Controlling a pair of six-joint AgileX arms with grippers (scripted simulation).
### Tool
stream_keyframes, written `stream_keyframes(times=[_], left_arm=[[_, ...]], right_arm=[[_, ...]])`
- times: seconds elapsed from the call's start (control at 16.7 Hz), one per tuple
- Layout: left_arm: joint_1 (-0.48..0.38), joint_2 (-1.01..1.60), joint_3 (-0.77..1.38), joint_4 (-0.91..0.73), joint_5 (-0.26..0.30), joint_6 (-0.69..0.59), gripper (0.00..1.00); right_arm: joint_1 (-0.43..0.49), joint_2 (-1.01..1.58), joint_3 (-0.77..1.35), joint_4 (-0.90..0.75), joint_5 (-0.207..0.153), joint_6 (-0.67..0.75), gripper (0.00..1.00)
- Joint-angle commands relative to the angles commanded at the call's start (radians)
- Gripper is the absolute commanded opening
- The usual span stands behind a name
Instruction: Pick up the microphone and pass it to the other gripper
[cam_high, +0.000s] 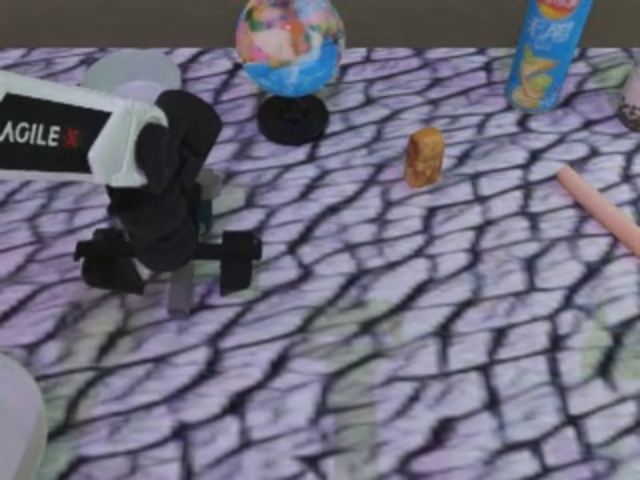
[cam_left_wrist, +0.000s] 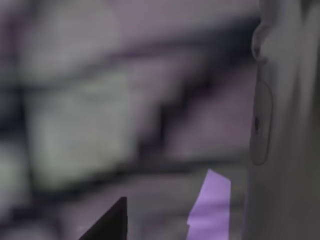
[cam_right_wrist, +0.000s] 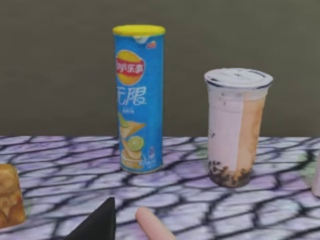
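Observation:
The microphone lies on the table at the left, mostly hidden under my left arm; its grey handle (cam_high: 181, 292) end sticks out below the gripper, and part of its head shows beside the arm. My left gripper (cam_high: 172, 265) hangs right over it, open, its two black fingers spread wide to either side of the handle. In the left wrist view the grey handle (cam_left_wrist: 285, 150) fills one edge, very close, beside one dark fingertip (cam_left_wrist: 112, 225). The microphone's grey head partly shows just right of the arm. My right gripper is outside the top view; its wrist view shows one dark fingertip (cam_right_wrist: 100, 222) off to the side and nothing held.
At the back stand a globe (cam_high: 290, 45), a blue chips can (cam_high: 545, 50) and a bubble tea cup (cam_right_wrist: 237, 125). An orange-brown figurine (cam_high: 424, 157) sits mid-table and a pink rod (cam_high: 600, 205) lies at the right. A pale cup (cam_high: 130, 72) stands behind my left arm.

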Motion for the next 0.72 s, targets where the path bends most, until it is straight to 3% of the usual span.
stream_keyframes(times=[0.48, 0.72], left_arm=[[0.0, 0.0, 0.0, 0.0, 0.0, 0.0, 0.02], [0.0, 0.0, 0.0, 0.0, 0.0, 0.0, 0.0]], right_arm=[[0.0, 0.0, 0.0, 0.0, 0.0, 0.0, 1.0], [0.0, 0.0, 0.0, 0.0, 0.0, 0.0, 1.0]])
